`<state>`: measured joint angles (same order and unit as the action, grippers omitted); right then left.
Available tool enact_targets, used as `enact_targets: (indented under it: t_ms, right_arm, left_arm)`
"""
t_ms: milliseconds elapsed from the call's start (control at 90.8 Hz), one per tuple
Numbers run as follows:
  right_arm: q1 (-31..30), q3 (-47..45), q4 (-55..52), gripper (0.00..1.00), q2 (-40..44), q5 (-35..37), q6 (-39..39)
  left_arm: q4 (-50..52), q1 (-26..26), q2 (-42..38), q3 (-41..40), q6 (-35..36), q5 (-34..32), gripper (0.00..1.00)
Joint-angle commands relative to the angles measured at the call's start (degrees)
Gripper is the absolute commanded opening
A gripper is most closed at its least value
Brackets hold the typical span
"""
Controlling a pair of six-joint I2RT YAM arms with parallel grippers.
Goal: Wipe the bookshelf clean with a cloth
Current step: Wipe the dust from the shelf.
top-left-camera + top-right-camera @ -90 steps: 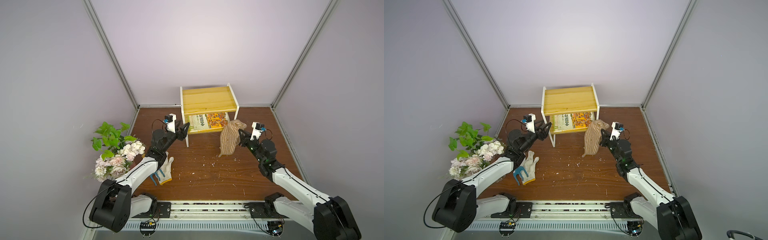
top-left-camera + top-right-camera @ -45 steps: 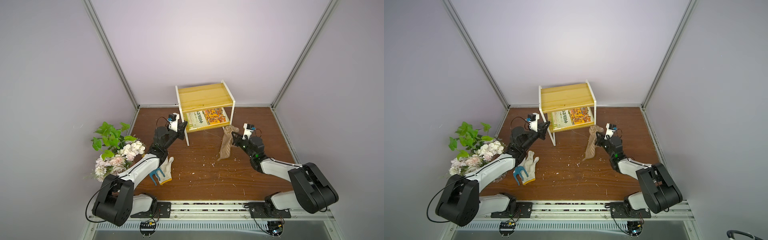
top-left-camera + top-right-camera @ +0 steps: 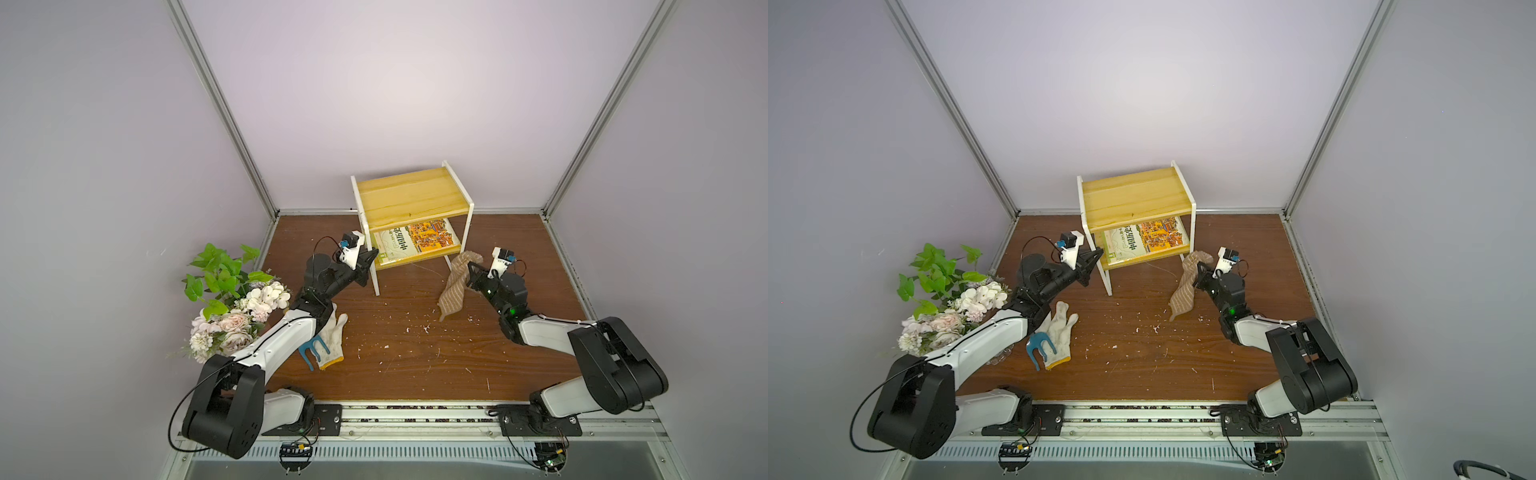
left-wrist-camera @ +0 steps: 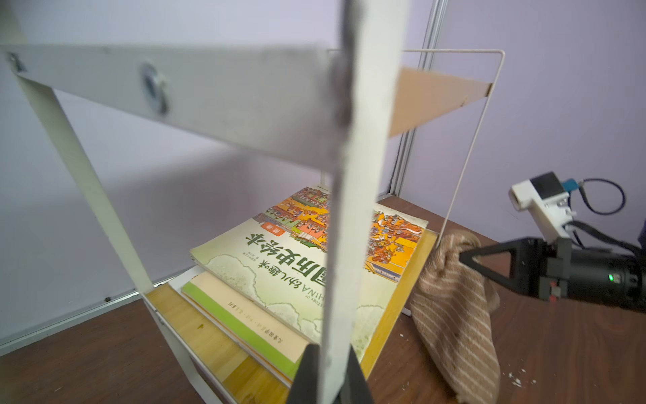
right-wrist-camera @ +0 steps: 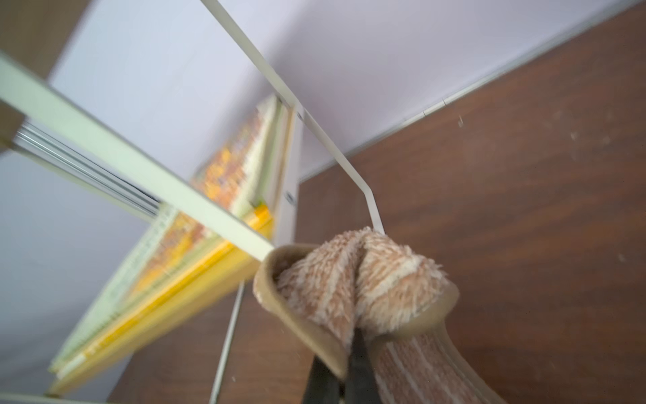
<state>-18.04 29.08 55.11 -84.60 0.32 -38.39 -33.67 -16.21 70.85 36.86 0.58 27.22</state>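
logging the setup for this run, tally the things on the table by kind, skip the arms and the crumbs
bookshelf: 1
cloth: 1
white glove: 1
blue forked piece: 1
flower bunch: 1
books on the lower board: 2 visible, maybe more beneath
total: 7

Stacked books (image 3: pixel 419 243), glove (image 3: pixel 332 338) (white, yellow cuff), flower bunch (image 3: pixel 235 322), scattered crumbs (image 3: pixel 424 328).

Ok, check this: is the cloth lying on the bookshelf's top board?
No, the cloth hangs from the right gripper, beside the bookshelf.
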Motion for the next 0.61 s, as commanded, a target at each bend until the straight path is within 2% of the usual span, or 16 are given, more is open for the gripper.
enact_targets:
  t_ms: [0,143,231,319,451,528,594]
  right_arm:
    - [0.19,2.14,2.05,0.00,-2.09,-0.90,-0.35]
    - [2.06,-3.92,1.98,0.00,-4.40,7.95,-3.64]
    - [5.85,-2.98,0.54,0.00,-3.64,5.36,-1.18]
    - [9.33,5.02,-4.72,0.00,-7.07,-7.42,3.09]
    - [10.57,17.98,-5.13,0.00,-15.82,-26.18,4.31]
    - [10.50,22.68,-5.19,0.00,-21.06,-34.61,1.59]
    - [10.48,22.33,-0.87,0.00,-23.52,-40.29,-2.32]
  left_arm:
    - [3.06,0.82,-2.23,-0.71,-0.13,4.86,0.01]
    - [2.06,1.71,-2.52,-1.65,-0.57,5.26,0.01]
    - [1.80,1.88,-2.36,-1.79,-0.67,5.28,0.01]
    - [0.87,1.88,-2.28,-1.94,-1.43,5.17,0.00]
    - [-0.97,1.83,-1.84,-2.37,-2.83,3.34,0.01]
    - [-2.10,1.79,-1.41,-2.62,-3.80,2.77,0.01]
    - [-2.93,1.82,-0.76,-2.74,-4.43,1.96,0.01]
